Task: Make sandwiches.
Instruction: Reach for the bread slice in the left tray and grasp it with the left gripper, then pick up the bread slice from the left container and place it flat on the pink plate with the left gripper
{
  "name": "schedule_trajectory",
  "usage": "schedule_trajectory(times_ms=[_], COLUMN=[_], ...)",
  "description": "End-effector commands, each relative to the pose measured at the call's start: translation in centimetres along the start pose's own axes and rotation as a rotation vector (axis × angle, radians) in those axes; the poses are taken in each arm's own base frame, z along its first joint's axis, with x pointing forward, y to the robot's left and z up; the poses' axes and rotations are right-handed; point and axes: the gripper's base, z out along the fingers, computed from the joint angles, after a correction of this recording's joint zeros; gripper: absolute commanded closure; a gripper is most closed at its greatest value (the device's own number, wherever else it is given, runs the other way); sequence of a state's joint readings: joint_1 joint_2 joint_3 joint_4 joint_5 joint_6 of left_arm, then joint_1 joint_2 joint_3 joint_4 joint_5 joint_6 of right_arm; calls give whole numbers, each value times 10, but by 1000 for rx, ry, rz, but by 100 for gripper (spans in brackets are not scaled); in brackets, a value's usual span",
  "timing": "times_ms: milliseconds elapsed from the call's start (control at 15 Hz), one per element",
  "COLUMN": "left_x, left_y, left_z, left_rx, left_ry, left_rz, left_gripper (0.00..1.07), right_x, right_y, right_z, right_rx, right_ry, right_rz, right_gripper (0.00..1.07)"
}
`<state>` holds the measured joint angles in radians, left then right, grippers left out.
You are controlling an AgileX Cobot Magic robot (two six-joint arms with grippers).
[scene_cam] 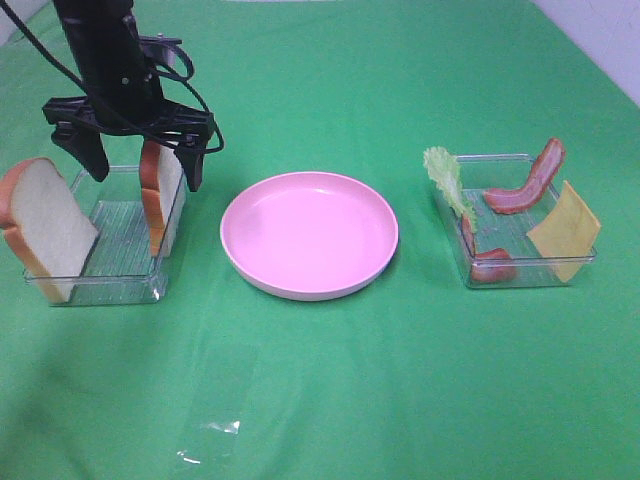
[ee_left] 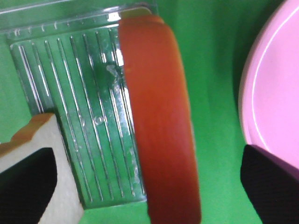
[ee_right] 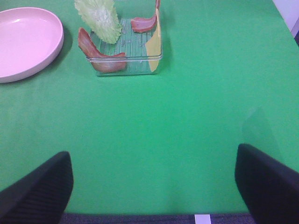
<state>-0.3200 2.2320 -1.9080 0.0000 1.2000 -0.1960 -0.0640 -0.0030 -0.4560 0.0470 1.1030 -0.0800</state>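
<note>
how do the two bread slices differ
The left bread slice leans at the left end of the clear tray, broad white face showing; the right bread slice stands nearly edge-on at the right end. The open left gripper straddles the right bread slice, not the left one. Both are white with orange-brown crust.

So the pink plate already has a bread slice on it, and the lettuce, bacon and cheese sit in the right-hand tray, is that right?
No. The exterior high view shows the pink plate bare: both bread slices stand in the left tray. Lettuce, bacon and cheese do sit in the right-hand tray.
</note>
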Motion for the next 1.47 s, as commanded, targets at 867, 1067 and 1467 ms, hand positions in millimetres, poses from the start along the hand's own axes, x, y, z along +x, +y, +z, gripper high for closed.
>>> schedule_trajectory(times_ms=[867, 1067, 1467], left_x=[-5, -5, -5], left_y=[-3, -3, -3], left_z=[17, 17, 17], left_rx=[4, 4, 3], left_ry=[-18, -16, -13], left_rz=[10, 1, -16], left_gripper=[65, 74, 107], right_x=[2, 2, 2], right_y=[0, 0, 0], right_z=[-2, -2, -2], right_rx=[7, 7, 7], right_ry=[-30, -30, -30], right_rz=[-12, -12, -12], right_gripper=[18, 18, 18])
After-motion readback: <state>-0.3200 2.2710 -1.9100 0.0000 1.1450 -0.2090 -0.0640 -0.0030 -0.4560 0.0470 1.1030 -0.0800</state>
